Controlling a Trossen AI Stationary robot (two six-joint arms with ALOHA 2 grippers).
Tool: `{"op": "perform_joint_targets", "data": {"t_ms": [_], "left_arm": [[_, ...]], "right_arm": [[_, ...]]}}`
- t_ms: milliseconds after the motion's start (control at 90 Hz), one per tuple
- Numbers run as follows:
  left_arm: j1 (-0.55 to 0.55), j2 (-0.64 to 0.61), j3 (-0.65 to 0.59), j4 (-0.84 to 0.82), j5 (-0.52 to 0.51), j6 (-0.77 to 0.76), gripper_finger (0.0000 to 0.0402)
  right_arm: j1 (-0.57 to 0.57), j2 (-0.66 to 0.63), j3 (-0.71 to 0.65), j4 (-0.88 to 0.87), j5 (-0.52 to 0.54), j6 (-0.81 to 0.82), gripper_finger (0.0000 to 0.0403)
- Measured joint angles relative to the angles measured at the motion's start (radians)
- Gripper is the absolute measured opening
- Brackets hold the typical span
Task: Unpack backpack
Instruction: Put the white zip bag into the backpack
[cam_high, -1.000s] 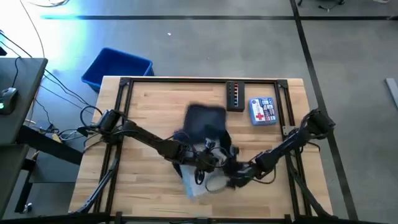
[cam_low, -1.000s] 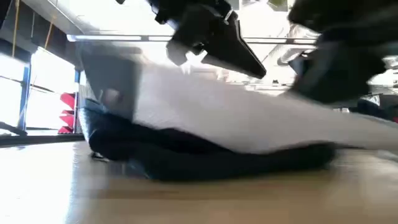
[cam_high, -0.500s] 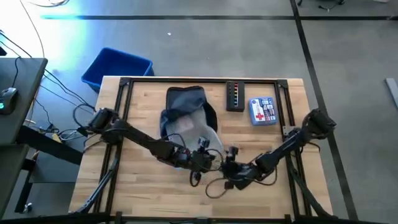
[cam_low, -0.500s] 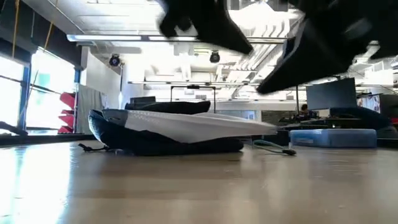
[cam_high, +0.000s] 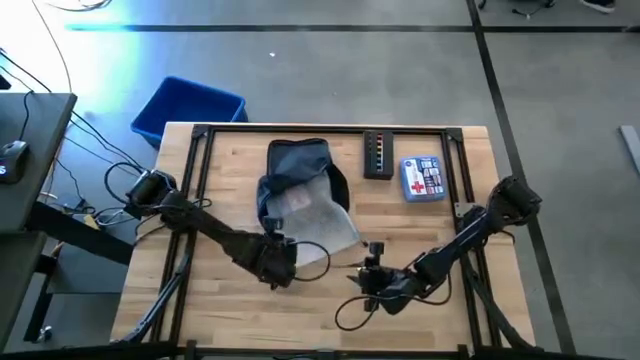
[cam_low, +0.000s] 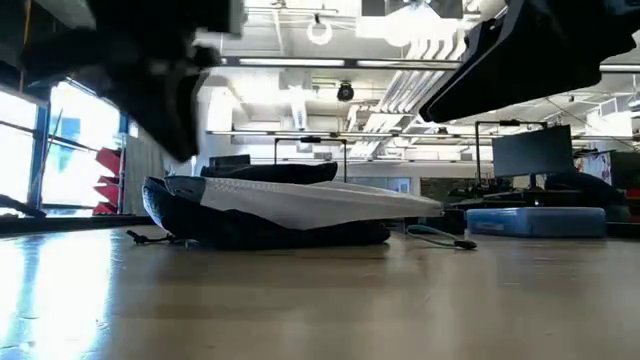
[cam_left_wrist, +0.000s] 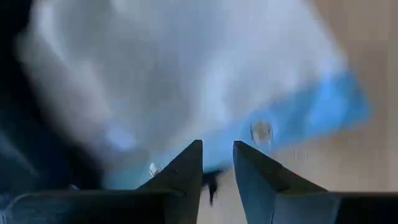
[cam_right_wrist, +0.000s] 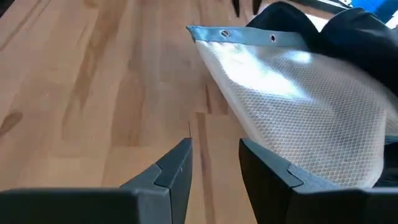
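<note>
The dark navy backpack (cam_high: 295, 165) lies flat at the table's far middle, low and dark in the low view (cam_low: 260, 230). A clear mesh pouch (cam_high: 318, 222) with a blue snap edge (cam_right_wrist: 242, 36) rests partly on the backpack, its near end on the wood. My left gripper (cam_high: 280, 265) hovers open by the pouch's near left corner; in its wrist view the blue edge (cam_left_wrist: 298, 118) shows just past the fingers (cam_left_wrist: 217, 165). My right gripper (cam_high: 368, 280) stands open above bare wood on the pouch's near side (cam_right_wrist: 214, 155).
A blue and white first-aid box (cam_high: 422, 178) and a dark strip with coloured dots (cam_high: 378, 155) lie at the far right. A black cable loops (cam_high: 350, 312) near the front edge. A bright blue bin (cam_high: 185, 108) stands on the floor beyond the far left corner.
The backpack and pouch, a second ago blurred in motion at the table's near middle by both grippers, now lie still at the far middle. My left gripper has drawn back toward the table's left and near edge. My right gripper has drawn back slightly toward the near edge.
</note>
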Motion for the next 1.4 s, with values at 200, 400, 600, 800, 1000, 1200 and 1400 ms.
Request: {"op": "perform_joint_targets", "data": {"t_ms": [200,400,600,800,1000,1200,1400], "left_arm": [[0.082,-0.002,-0.076,-0.102,0.052,-0.016,0.0117],[0.159,0.001,-0.136,-0.021,0.194,0.077,0.0143],[0.167,0.001,-0.163,0.062,0.358,0.149,0.0091],[0.108,0.000,-0.163,0.097,0.360,0.158,0.0010],[0.031,0.000,-0.164,0.106,0.347,0.166,0.0002],[-0.007,0.000,-0.164,0.110,0.264,0.116,0.0000],[-0.012,0.000,-0.164,0.125,0.245,0.097,0.0000]], "right_arm": [[0.000,0.000,0.000,-0.003,-0.017,0.004,0.0118],[-0.001,0.000,0.000,-0.013,-0.044,0.007,0.0118],[-0.021,0.010,0.001,0.077,-0.248,-0.255,0.0118],[-0.072,0.123,0.001,0.214,-0.275,-0.541,0.0120],[-0.100,0.189,0.000,0.235,-0.273,-0.651,0.0162],[-0.091,0.190,0.000,0.322,-0.237,-0.851,0.0218],[-0.177,0.190,0.001,0.325,-0.140,-0.979,0.0226]]}}
